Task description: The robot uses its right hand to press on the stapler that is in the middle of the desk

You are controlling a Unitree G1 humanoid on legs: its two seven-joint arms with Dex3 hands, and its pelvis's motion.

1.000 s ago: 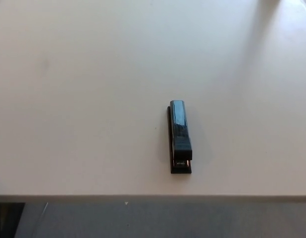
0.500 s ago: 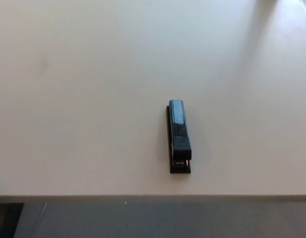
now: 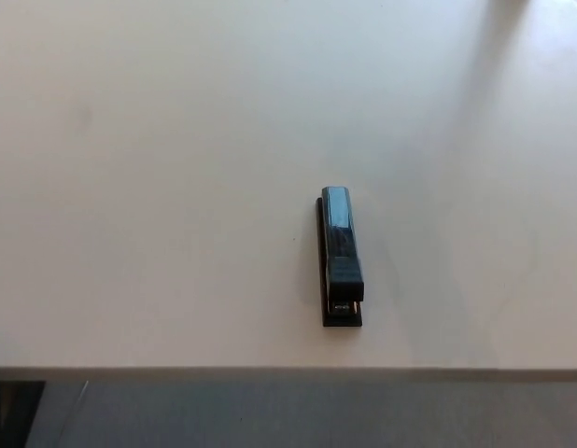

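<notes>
**Mia:** What is on the desk (image 3: 158, 187)?

**Ben:** One thing only. It is a black stapler (image 3: 341, 257). It lies flat on the pale top of the desk, a bit right of the middle and close to the near edge.

**Mia:** Which way does it point?

**Ben:** It is long and thin, and it runs from the near edge away toward the far side. It leans just a tiny bit, so the near end sits a little more to the right than the far end. The top arm is shiny and gives back a bluish light. The near end (the one by the desk edge) has a small open gap where the top arm and the base part, and I think there is something small and light inside it, but it is too tiny to be sure.

**Mia:** Is a hand on it?

**Ben:** No. Nothing touches the stapler. Neither of the robot's hands is in the picture, so I cannot tell if they are spread wide, closed, or holding something.

**Mia:** What else can you see?

**Ben:** A soft grey shadow crosses the far right part of the desk. Below the near edge there is a grey floor (image 3: 288, 415), with a dark patch in the bottom left corner.
</notes>
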